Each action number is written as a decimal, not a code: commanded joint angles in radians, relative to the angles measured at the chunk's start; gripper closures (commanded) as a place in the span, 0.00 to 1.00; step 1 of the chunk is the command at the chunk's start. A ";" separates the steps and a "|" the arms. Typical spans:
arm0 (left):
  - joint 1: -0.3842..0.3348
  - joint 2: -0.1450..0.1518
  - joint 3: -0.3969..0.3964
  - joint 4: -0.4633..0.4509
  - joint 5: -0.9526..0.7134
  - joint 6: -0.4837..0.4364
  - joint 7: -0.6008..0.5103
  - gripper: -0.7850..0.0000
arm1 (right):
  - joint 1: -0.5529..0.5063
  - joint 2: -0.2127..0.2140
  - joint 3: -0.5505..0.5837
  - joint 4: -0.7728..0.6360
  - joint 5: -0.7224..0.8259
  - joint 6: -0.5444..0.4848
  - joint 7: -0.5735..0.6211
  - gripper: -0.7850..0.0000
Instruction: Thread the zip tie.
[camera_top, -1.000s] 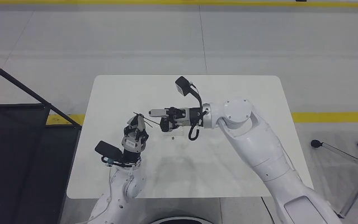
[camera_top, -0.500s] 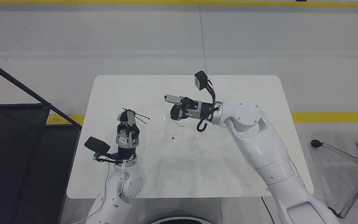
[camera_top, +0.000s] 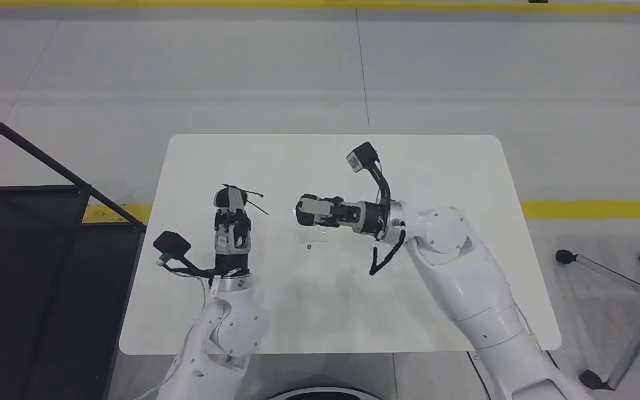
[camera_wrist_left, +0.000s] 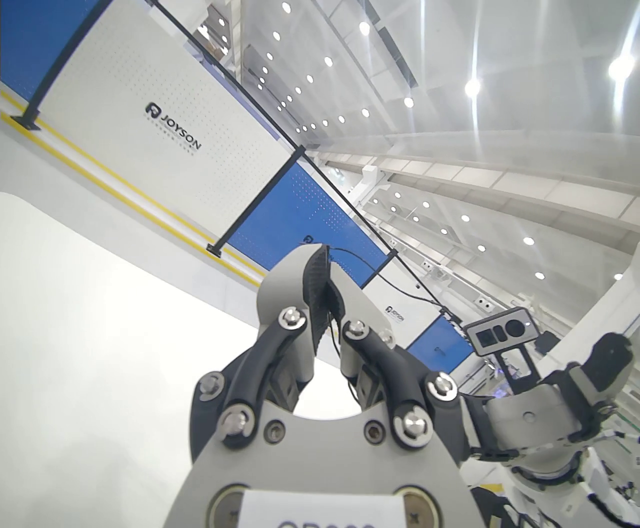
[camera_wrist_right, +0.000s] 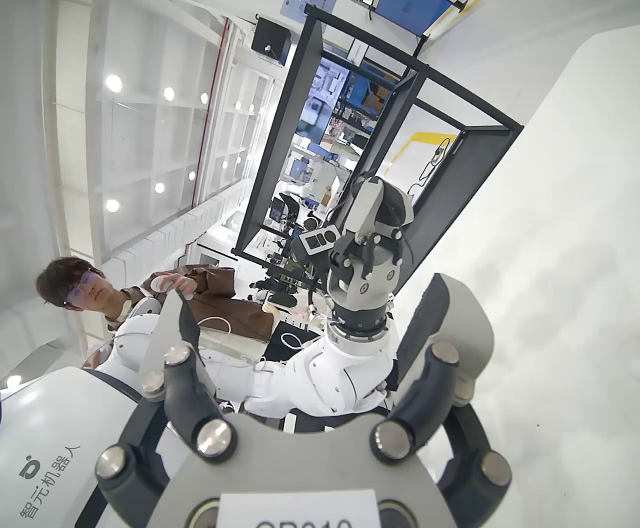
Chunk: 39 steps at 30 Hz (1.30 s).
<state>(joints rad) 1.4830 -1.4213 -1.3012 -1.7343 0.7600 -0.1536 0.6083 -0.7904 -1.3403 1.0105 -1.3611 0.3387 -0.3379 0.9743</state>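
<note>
- Top view: my left pincer (camera_top: 231, 203) stands left of centre over the white counter (camera_top: 440, 180), clamped on the black zip tie (camera_top: 247, 190), whose thin ends stick out past the tips.
- Left wrist view: my pads meet with the tie pinched between them.
- My right pincer (camera_top: 299, 210), near frame centre, faces the left one, fingers apart and holding nothing, with a gap between the two.
</note>
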 joint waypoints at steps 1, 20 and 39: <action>0.000 0.000 0.000 0.001 0.003 0.000 0.002 1.00 | 0.000 0.000 0.000 0.000 -0.001 0.002 -0.001 0.00; 0.021 -0.007 0.010 -0.057 -0.061 -0.013 -0.059 1.00 | -0.046 0.009 -0.007 -0.025 -0.147 0.056 -0.091 0.31; 0.018 -0.014 0.011 -0.046 -0.064 -0.042 -0.080 1.00 | 0.018 -0.022 -0.093 0.060 -0.077 0.033 -0.079 0.56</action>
<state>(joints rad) 1.5008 -1.4350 -1.2894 -1.7804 0.6967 -0.1938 0.5296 -0.7743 -1.3617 0.9194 -1.3052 0.2598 -0.3041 0.8972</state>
